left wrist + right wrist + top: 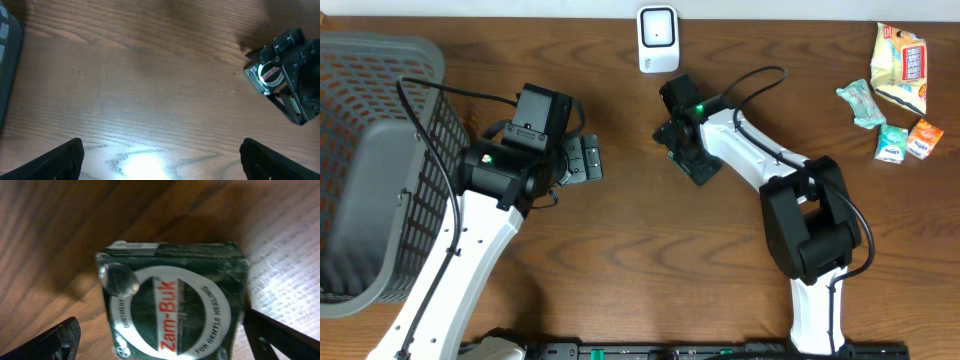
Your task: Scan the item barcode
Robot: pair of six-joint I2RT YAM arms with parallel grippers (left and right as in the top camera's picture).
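The right end effector [160,330] is spread wide and straddles a dark green box [172,312] that lies flat on the wooden tabletop [45,240]. One dark finger [60,340] stands clear of the box's left side with bare wood showing between them. The other finger comes up just beside the box's right edge; whether it touches cannot be told. The box is not clamped.

Its top face carries a white oval ring around a dark centre. "Zam-Buk" runs across it in red letters, with "OINTMENT" curving along one side and "FOR GENTLE HEALING" along the other. A clear round bump sits near one corner of the lid.

From overhead the box lies around the middle of the tabletop. The white scanner [658,38] stands beyond it at the far edge, a little to the left.

The left end effector [160,150] is also spread wide and holds nothing, with only wood grain and a bright patch of glare between its fingers. It hovers left of the box, well apart from it.

A grey mesh basket [370,160] fills the left side of the tabletop. At the far right lie a yellow snack bag [902,65] with red print and three small packets, pale green [860,102], teal [890,146] and orange [924,138]. Their writing is too small to read.
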